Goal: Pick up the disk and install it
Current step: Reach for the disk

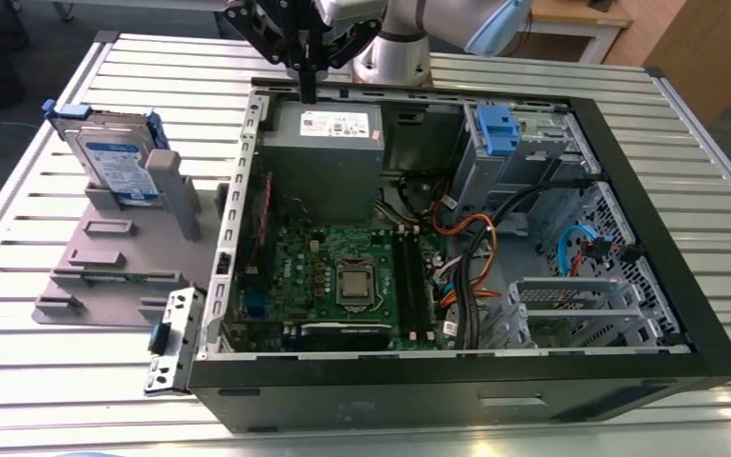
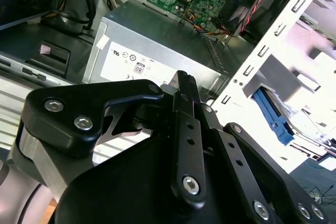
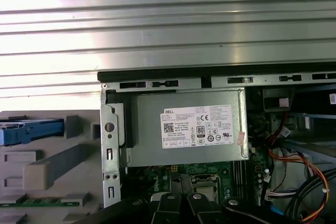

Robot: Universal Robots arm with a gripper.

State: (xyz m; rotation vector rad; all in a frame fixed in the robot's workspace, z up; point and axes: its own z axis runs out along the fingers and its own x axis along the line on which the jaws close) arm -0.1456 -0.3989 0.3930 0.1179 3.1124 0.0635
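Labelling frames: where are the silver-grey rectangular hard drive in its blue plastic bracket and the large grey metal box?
Silver-grey hard drive (image 1: 111,167): exterior view, on its blue-and-white label.
Large grey metal box (image 3: 189,128): first wrist view, on its white sticker.

The arm (image 1: 395,48) is seen at the upper middle of the exterior view, where its silver-grey tube and a pale joint housing (image 1: 499,24) are cut off by the frame's top edge. Below the wrist the black gripper (image 1: 305,90) is hung straight down, its fingers drawn together into one slim dark blade with the tip pointed downward. In the second wrist view the gripper (image 2: 185,80) is shown from behind. Its broad black linkage arms (image 2: 89,114), studded with silver bolt heads, are folded inward, and the two narrow fingers (image 2: 186,129) are pressed flat against each other. In the first wrist view the black linkage ends (image 3: 181,205) are seen lined up closely side by side.
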